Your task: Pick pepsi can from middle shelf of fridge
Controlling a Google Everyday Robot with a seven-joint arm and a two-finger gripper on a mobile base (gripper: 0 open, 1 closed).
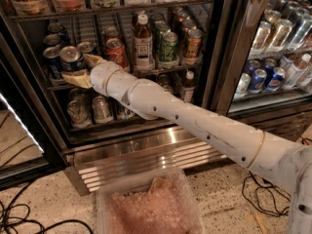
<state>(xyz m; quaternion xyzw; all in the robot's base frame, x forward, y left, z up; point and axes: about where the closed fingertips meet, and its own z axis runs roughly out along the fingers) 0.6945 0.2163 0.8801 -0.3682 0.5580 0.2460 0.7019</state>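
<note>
The fridge (220, 43) stands open ahead, black-framed with a ribbed steel base panel (146, 155). On its middle shelf (161, 72), at the left, my gripper (78, 70) is shut on the pepsi can (71, 58), a blue can with a silver top, tilted slightly at the shelf's front. One tan finger (93, 60) lies right of the can, the other (75, 80) under it. My white arm runs in from the lower right. Darker blue cans (51, 57) stand just left and behind. A red Coca-Cola can (116, 50) stands to the right.
A brown bottle (143, 40), green cans (168, 47) and an orange can (193, 43) share the shelf. Silver cans (92, 109) stand on the shelf below. A second cooler (265, 74) is at the right. A plastic bin (151, 208) and cables (19, 221) lie on the floor.
</note>
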